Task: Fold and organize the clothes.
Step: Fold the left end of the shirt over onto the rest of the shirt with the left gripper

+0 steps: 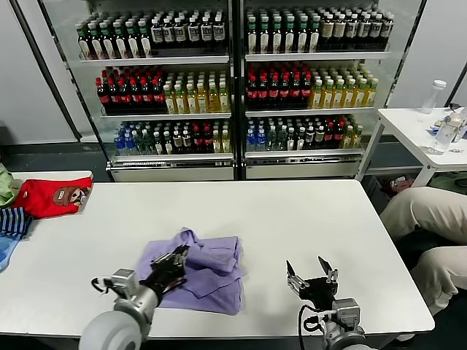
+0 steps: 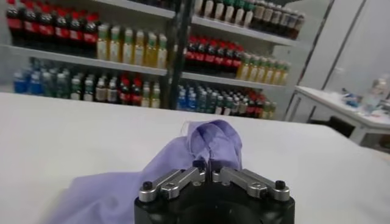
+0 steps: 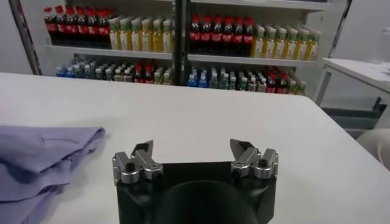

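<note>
On the white table (image 1: 292, 211), the lavender T-shirt (image 1: 208, 273) lies bunched at the near edge, and the left gripper (image 1: 174, 261) has its fingers pinched together on a raised fold. Just beside it, the right gripper (image 1: 311, 272) hovers, fingers spread wide, holding nothing. Behind, shelves (image 1: 233, 58) hold rows of bottles (image 1: 277, 84).

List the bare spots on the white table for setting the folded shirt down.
Bare: the far strip of the white table behind the lavender T-shirt, and its right end beyond the open right hand. Crowded: the left edge, with the red garment and striped garment; the left hand grips the shirt.
</note>
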Controlling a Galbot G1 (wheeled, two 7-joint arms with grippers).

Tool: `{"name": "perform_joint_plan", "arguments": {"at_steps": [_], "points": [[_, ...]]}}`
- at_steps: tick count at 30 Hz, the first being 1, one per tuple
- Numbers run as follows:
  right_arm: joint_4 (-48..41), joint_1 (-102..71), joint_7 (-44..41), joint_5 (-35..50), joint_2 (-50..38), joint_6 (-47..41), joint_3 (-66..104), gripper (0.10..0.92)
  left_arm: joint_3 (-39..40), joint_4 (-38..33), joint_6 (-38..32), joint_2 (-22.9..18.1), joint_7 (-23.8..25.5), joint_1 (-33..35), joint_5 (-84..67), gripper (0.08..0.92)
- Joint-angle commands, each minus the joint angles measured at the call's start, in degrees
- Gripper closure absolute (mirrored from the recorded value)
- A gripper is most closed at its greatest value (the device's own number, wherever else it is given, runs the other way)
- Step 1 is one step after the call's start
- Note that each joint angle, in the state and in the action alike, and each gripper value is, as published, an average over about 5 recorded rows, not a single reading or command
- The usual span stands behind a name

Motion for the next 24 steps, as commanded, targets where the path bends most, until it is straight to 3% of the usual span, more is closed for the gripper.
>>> {"name": "perform_joint_plan", "arguments": {"at_steps": [1, 7, 11, 13, 17, 20, 24], "points": [[-0.1, -0.1, 0.0, -0.1, 0.1, 0.0, 0.2, 0.203, 11.7, 3.9, 0.6, -5.5, -2.9, -7.4, 0.8, 0.887], [0.2, 0.0, 0.0, -0.1, 0.2, -0.1, -0.2, 0.203, 10.8, 3.2, 0.4, -5.9, -5.2, -8.9, 2.2, 0.745], [0.1, 0.8, -0.1, 0.1, -0.1, -0.1, -0.4, 0.203, 1.0, -4.3, 0.0, -0.1, -4.0, -4.1, 2.0, 0.632], [-0.3, 1.5, -0.1, 0.3, -0.1, 0.0, -0.5, 0.203, -6.7, -4.8, -0.8, 3.3, -1.6, 0.2, 2.0, 0.572], [-1.1, 2.5, -0.4, 0.3, 0.3, 0.2, -1.2, 0.203, -16.2, 4.5, -3.5, 7.1, 2.1, 7.1, 6.3, 0.459], [-1.4, 2.6, -0.4, 0.3, 0.5, 0.4, -1.7, 0.203, -16.9, 10.9, -4.6, 6.9, 2.3, 9.0, 8.0, 0.373], [-1.3, 2.3, -0.4, 0.2, 0.3, 0.4, -1.6, 0.203, -15.7, 12.2, -4.9, 5.1, 2.7, 9.2, 8.0, 0.261]]}}
